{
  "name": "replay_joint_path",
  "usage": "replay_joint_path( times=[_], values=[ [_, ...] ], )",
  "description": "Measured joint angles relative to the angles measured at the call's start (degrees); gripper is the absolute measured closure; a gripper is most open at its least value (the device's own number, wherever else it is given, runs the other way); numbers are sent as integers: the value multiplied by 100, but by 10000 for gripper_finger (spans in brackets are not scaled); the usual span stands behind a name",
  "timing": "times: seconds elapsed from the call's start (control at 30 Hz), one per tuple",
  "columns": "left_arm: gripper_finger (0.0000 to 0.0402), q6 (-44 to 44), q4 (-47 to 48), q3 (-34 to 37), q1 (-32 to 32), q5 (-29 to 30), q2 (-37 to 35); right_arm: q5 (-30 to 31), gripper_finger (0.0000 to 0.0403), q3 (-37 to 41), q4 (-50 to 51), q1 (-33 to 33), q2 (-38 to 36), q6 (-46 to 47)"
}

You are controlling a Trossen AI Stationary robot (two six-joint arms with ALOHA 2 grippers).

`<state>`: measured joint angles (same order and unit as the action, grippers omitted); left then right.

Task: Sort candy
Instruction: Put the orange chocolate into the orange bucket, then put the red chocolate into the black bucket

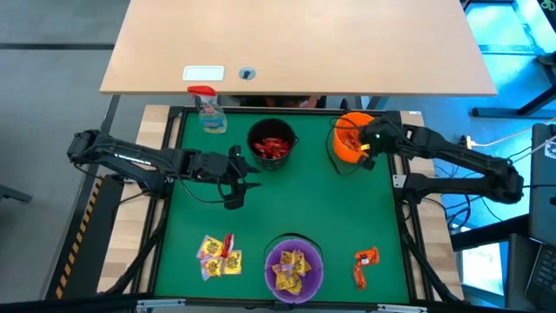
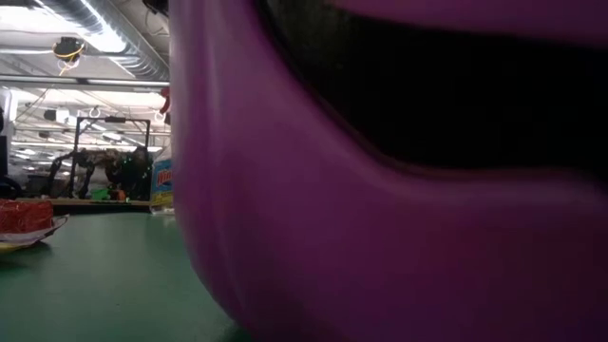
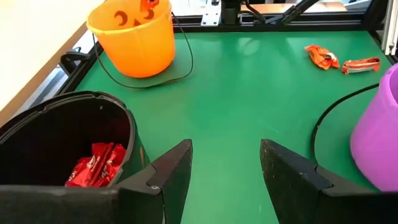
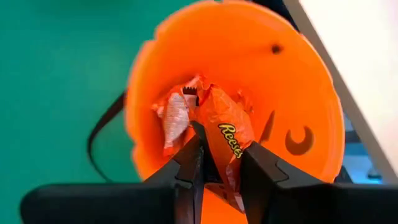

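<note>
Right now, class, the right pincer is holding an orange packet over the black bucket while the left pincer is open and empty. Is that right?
Not quite: the right pincer holds the orange packet over the orange bucket, as the right wrist view shows. The left pincer is indeed open and empty.

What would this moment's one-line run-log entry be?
right gripper: shut on orange wrapped candy, over orange plastic bucket | left gripper: open, empty, beside black bucket
</note>
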<state>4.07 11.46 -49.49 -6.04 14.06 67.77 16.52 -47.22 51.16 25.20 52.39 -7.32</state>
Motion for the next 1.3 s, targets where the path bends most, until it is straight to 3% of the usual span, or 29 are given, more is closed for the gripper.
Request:
replay_joint_path(
  times=[0.17,0.57,0.77,0.9,0.97,1.07,1.3],
  values=[
    [223,31,-34,1,-13,0,0,-155,320,310,-168,599,10,-119],
    [223,65,67,-7,-15,-172,-284,-263,214,244,-197,748,-161,-69],
    [223,453,818,-7,-223,-457,-697,-1447,212,-411,44,742,-344,280],
    [223,925,1419,-10,-587,-502,-647,-2443,219,-632,-388,688,-635,721],
    [223,1114,1623,-12,-819,-634,-542,-2768,224,-634,-635,466,-765,872],
    [223,1480,1830,-7,-1198,-652,-412,-2780,231,-631,-878,-117,-924,1156],
    [223,2499,2073,-7,-1961,-501,-121,-1407,241,-630,-1343,-2184,-897,1828]
  ],
)
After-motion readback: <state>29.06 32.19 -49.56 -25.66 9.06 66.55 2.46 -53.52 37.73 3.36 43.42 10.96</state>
